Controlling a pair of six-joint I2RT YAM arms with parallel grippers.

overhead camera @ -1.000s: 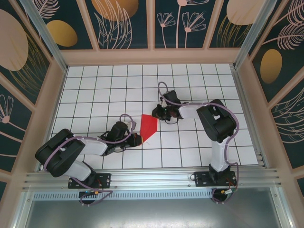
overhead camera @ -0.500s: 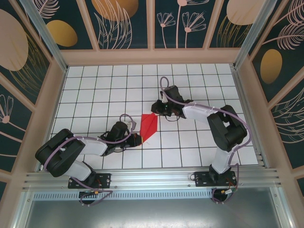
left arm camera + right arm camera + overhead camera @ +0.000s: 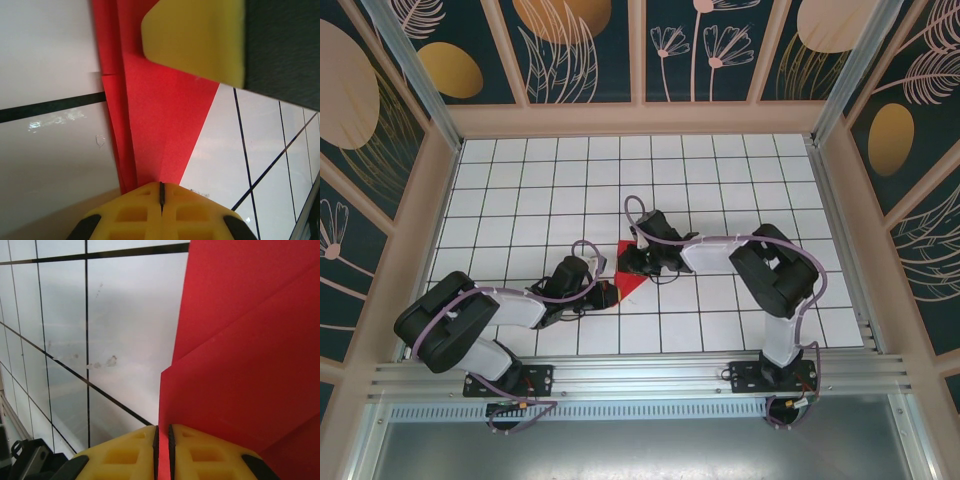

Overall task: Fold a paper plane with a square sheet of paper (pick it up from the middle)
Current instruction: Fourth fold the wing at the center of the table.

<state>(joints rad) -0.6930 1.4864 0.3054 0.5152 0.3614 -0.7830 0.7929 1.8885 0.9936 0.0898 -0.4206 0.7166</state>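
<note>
The red sheet of paper [image 3: 629, 286] lies near the table's middle, folded into a creased, pointed wedge, mostly covered from above by my right gripper [image 3: 632, 265]. In the right wrist view the yellow jaws [image 3: 162, 440] are slightly open at an edge of the layered paper [image 3: 240, 340], and red shows between them. My left gripper [image 3: 608, 293] sits at the paper's near, narrow end. Seen from the left wrist, its fingers [image 3: 161, 189] are shut, with the paper's [image 3: 160, 115] narrow end meeting their tips. A right finger [image 3: 200, 40] hangs over the far part.
The white gridded table [image 3: 520, 190] is walled by wooden frames with dark floral panels [image 3: 580, 50]. An aluminium rail [image 3: 640, 375] runs along the near edge by both arm bases. Open tiles lie to the left, back and right.
My right gripper has moved left and nearer from the paper's far corner, now covering most of it; less red shows. The left gripper has stayed put and shut.
</note>
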